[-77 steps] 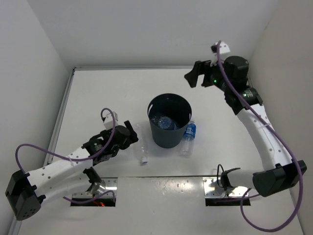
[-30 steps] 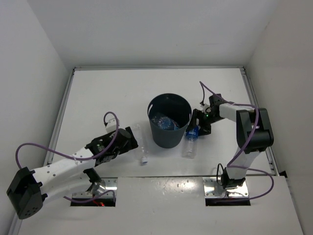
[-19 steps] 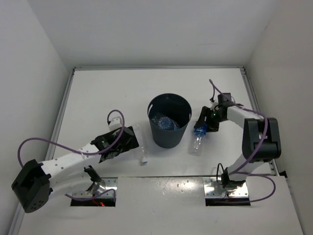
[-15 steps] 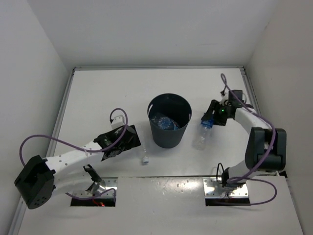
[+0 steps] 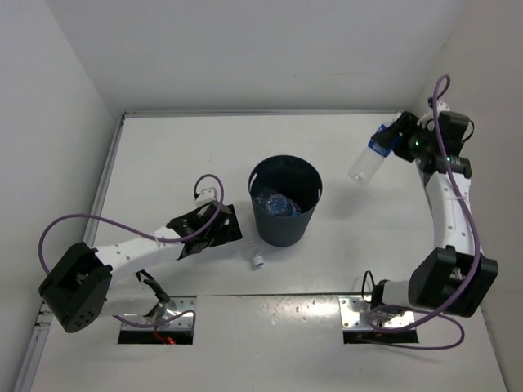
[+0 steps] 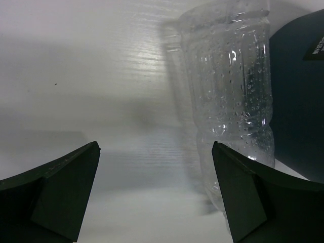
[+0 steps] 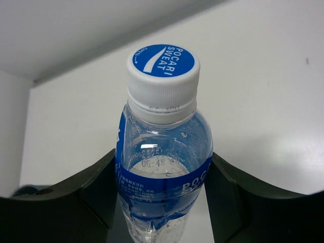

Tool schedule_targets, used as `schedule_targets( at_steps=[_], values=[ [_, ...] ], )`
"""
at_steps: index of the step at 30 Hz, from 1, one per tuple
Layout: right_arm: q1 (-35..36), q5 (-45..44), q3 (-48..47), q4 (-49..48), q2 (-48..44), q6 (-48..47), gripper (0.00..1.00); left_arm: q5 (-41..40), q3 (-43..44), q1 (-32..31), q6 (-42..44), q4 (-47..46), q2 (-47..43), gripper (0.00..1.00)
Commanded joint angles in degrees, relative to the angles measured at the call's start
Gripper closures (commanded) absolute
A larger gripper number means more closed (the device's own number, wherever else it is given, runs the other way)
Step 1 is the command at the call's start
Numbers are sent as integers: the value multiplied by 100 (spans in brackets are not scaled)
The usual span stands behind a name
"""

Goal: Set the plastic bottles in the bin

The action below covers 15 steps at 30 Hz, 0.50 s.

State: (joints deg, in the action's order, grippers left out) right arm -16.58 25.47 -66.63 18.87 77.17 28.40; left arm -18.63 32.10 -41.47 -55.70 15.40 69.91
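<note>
The job is partly done. At least one bottle with blue on it (image 5: 274, 204) is lying inside the dark bin (image 5: 282, 229) in the middle of the table (image 5: 163, 163), and it is hard to tell whether more are hiding under it. Two bottles are waiting outside the bin. The right pincer (image 5: 392, 140) is squeezing together on one of them, a bottle with a blue label (image 7: 162, 152) and a blue and white cap, gripping it just under the cap. It is holding that bottle up in the air, well off to the right of the bin, so it needs to be carried over the rim and let go. The other one, a clear bottle (image 6: 230, 111), is lying on the table right beside the bin's left side. The left pincer (image 5: 227, 229) is sitting low near it with its two fingers spread wide apart — holding nothing. The clear bottle is lying just ahead, closer to the right finger, and it is not gripped yet.
</note>
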Motion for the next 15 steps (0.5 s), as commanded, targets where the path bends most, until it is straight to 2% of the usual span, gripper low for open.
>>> schedule_targets(
  at_steps=[1,5,8,10,12,13,15],
  values=[
    [356,-242,-955,-481,-228,289,100,176,183,60,139,-230,5,0],
    [857,-447,-2071,-604,-176,289,100,176,121,60,139,-230,-117,0],
    [1489,-158,-2792,-604,-26,-1,99,176,-19,60,86,-230,-179,0],
    [2156,54,-2794,-517,-26,-411,95,176,-71,60,24,-230,-241,0],
    [2840,54,-2287,-368,-201,-991,92,123,-72,60,-98,-178,-293,0],
    [3010,-15,-2284,-315,-272,-1108,91,123,-72,60,-99,-178,-294,0],
    [3230,-68,-1680,-314,-421,-1258,90,53,-72,60,-178,-125,-294,0]
  ],
)
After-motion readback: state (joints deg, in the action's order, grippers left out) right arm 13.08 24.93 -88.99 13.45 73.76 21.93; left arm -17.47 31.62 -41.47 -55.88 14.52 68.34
